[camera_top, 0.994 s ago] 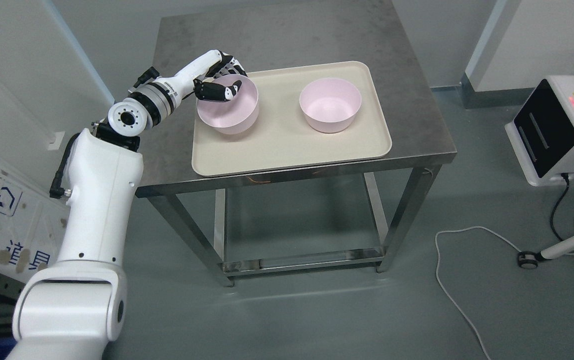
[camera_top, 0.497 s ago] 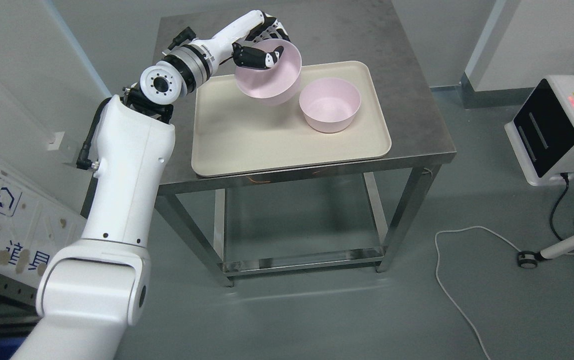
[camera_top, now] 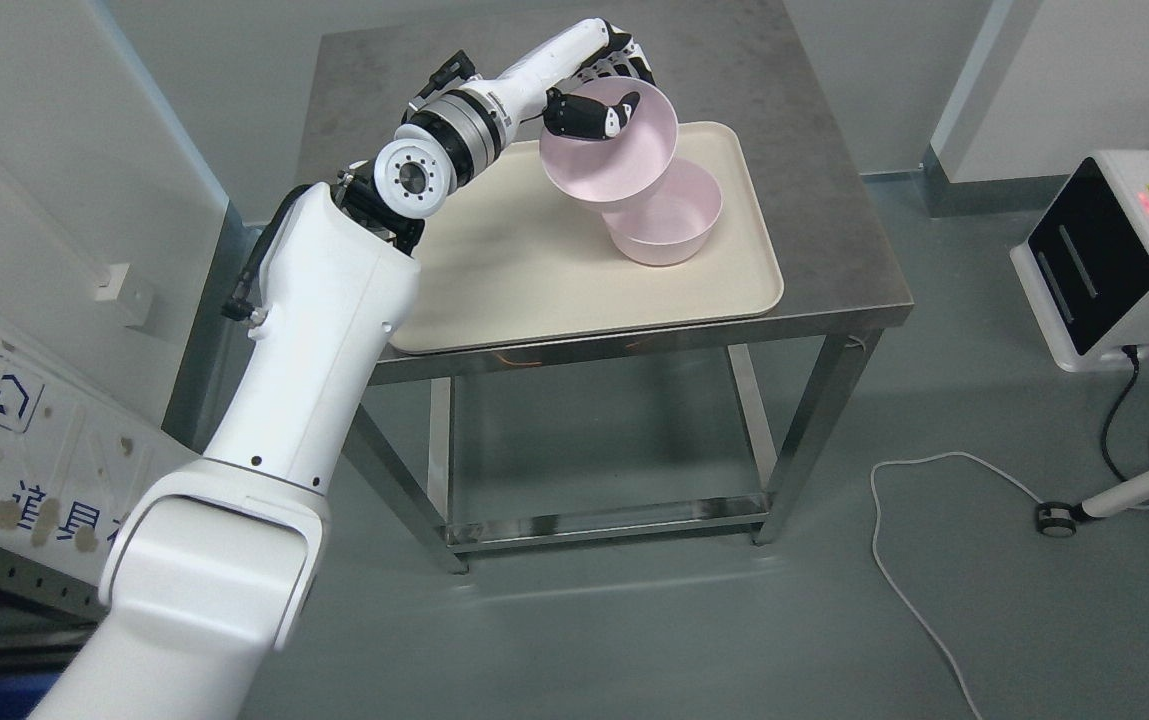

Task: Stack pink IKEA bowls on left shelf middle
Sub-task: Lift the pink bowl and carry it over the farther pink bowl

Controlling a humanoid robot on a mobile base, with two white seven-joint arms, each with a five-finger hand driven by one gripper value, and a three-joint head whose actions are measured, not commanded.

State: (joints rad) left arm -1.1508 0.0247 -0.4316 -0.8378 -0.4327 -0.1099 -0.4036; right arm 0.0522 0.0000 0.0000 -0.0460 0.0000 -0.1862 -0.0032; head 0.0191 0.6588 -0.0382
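pink bowl (camera_top: 606,165) held up in the left hand (camera_top: 602,98)
the fingers pinch its rim. it is tilted, just over the other pink bowl (camera_top: 669,228) on the tray (camera_top: 524,280).

steel table (camera_top: 834,240) carries a beige tray (camera_top: 494,290).

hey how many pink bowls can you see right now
2. One pink bowl is lifted and tilted in the left hand, overlapping the second. The second bowl sits on the beige tray, toward its right side. None seem hidden.
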